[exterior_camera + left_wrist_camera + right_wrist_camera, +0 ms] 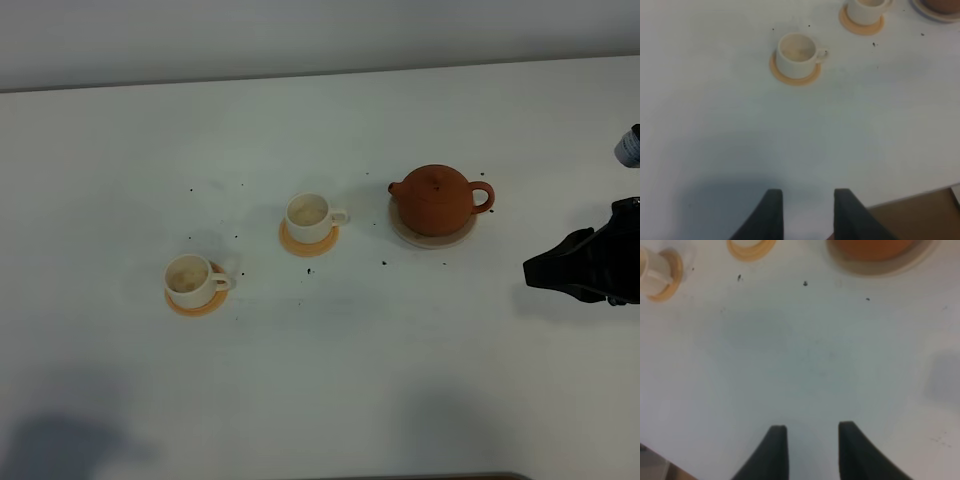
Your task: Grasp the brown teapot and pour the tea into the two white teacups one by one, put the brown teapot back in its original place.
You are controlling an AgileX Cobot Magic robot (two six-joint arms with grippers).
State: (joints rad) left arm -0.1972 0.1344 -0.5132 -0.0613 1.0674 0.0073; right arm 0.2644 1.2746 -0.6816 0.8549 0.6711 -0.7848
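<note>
The brown teapot (436,199) stands upright on its beige disc coaster (432,238), spout to the left, handle to the right. Two white teacups sit on orange coasters: one mid-table (309,213), one nearer the front left (192,280). My right gripper (545,268) hovers open and empty at the right edge, apart from the teapot. In the right wrist view the gripper (810,432) is open and the teapot (872,247) is far ahead. My left gripper (807,197) is open and empty, well short of the front-left cup (797,51). It is out of the exterior view.
Small dark specks (384,263) dot the white table. The table's front edge (920,212) shows beside the left gripper. A dark object with a white band (629,146) sits at the far right edge. A shadow (70,445) lies at the front left.
</note>
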